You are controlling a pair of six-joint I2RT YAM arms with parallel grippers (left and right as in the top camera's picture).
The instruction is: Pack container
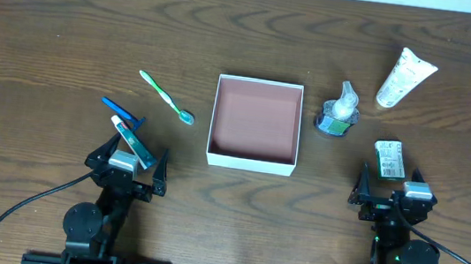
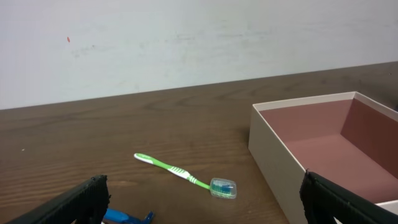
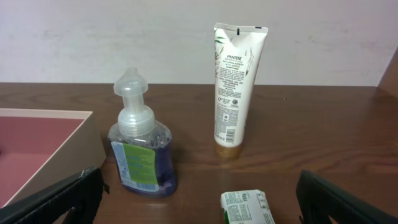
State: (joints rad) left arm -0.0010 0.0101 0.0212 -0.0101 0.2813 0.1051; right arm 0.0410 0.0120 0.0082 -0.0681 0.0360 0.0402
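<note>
The square, shallow, white-walled container (image 1: 250, 161) with a reddish-brown floor sits at the centre of the dark wooden worktop (image 1: 52, 22). A green plastic toothbrush (image 1: 166, 97) lies to its left and a clear pump soap bottle (image 1: 338, 113) stands just right of it. The left claw (image 1: 128, 162) and right claw (image 1: 388, 194) are spread wide, holding nothing.

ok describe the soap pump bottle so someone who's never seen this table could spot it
Find the white square container in the centre. Just off its right wall stands the pump bottle. Unlike the white tube behind it and the small packet in front, it is clear, with purple liquid and a pump top.
</note>
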